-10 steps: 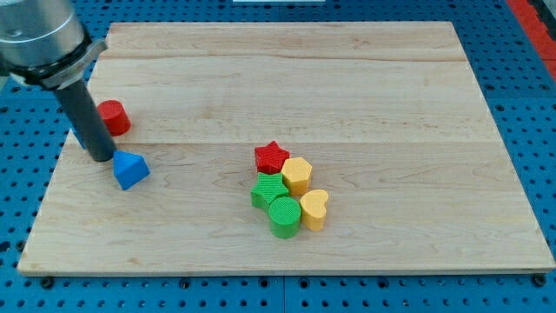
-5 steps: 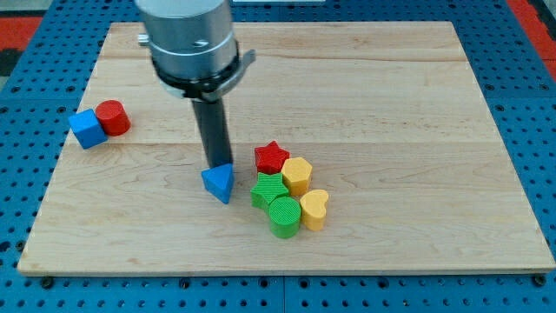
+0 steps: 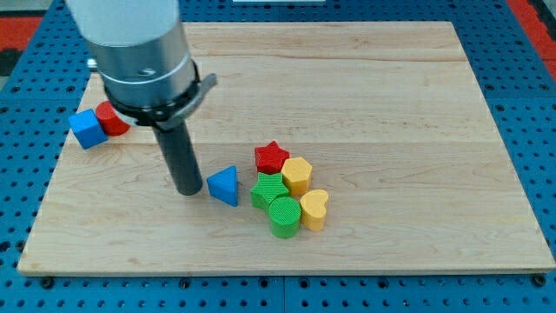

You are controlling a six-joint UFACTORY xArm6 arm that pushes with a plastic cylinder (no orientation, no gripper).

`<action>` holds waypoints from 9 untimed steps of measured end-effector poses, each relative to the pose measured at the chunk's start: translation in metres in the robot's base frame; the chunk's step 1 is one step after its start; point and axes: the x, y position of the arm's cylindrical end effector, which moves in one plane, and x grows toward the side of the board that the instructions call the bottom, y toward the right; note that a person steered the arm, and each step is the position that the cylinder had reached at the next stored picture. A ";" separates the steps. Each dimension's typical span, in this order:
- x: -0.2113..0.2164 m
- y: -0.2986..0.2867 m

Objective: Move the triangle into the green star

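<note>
The blue triangle (image 3: 224, 185) lies on the wooden board (image 3: 391, 104), a short gap to the left of the green star (image 3: 268, 190). My tip (image 3: 187, 189) stands just left of the triangle, very close to it or touching it. The green star sits in a cluster, touching the red star (image 3: 272, 157) above it and the green cylinder (image 3: 284, 216) below it.
A yellow hexagon-like block (image 3: 297, 175) and a yellow heart (image 3: 314, 209) sit on the cluster's right side. A blue cube (image 3: 87, 128) and a red cylinder (image 3: 110, 119) lie at the board's left edge, partly behind the arm.
The triangle slid right from the board's left part toward the cluster. My tip went from above the triangle to its left side. The blue cube came into sight.
</note>
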 end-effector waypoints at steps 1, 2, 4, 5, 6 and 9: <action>-0.001 0.020; -0.008 0.016; 0.024 -0.077; 0.022 -0.150; 0.000 -0.201; -0.032 -0.201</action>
